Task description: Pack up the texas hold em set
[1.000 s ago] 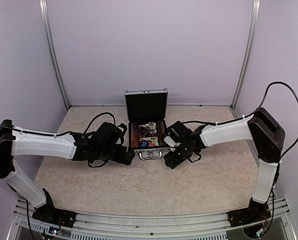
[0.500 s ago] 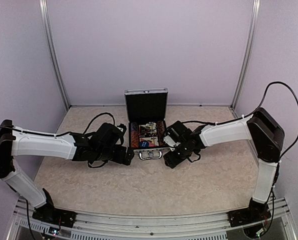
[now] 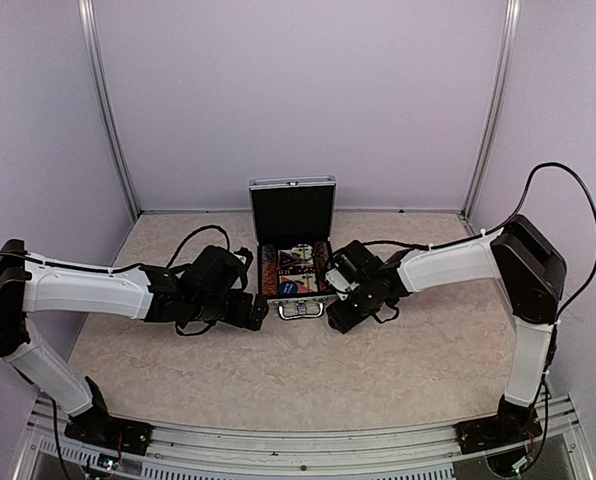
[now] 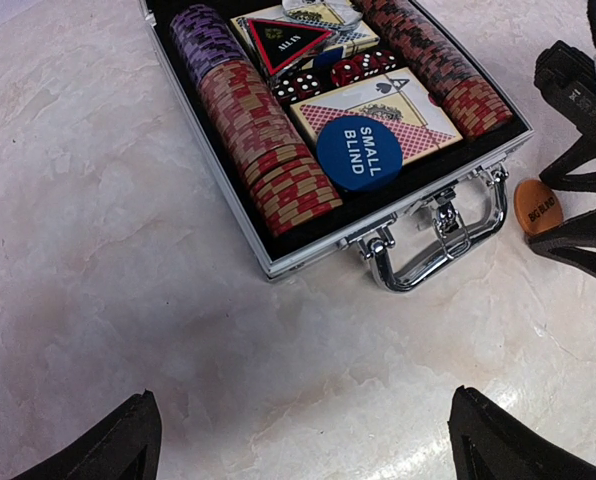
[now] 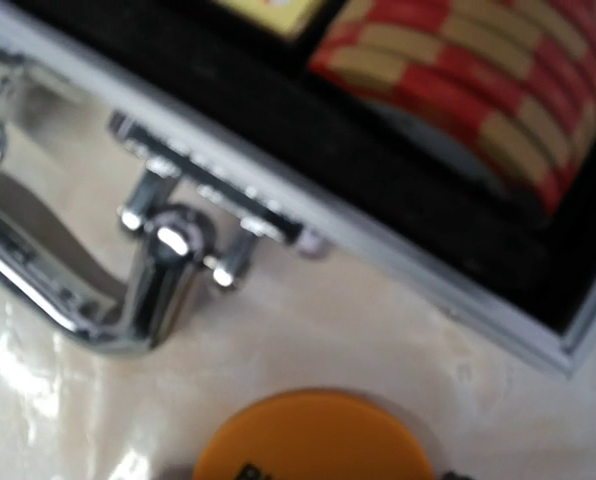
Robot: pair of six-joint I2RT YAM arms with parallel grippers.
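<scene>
The orange button (image 5: 318, 440) beside the case (image 4: 278, 262) was being fetched — the right claw (image 4: 543, 212) was spread astride it; the left claw (image 4: 313, 445) was spread wide, empty. A pinch and lift were called for next.

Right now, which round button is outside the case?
The orange BIG BLIND button, on the table beside the right fingers. The blue SMALL BLIND button lies inside the case, on a card deck.

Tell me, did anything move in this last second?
The right gripper crept slightly left, toward the case's handle. Its fingers sit either side of the orange disc lying on the table; a firm grip isn't clear. The left gripper, wide open, and the open case stayed where they were.
</scene>
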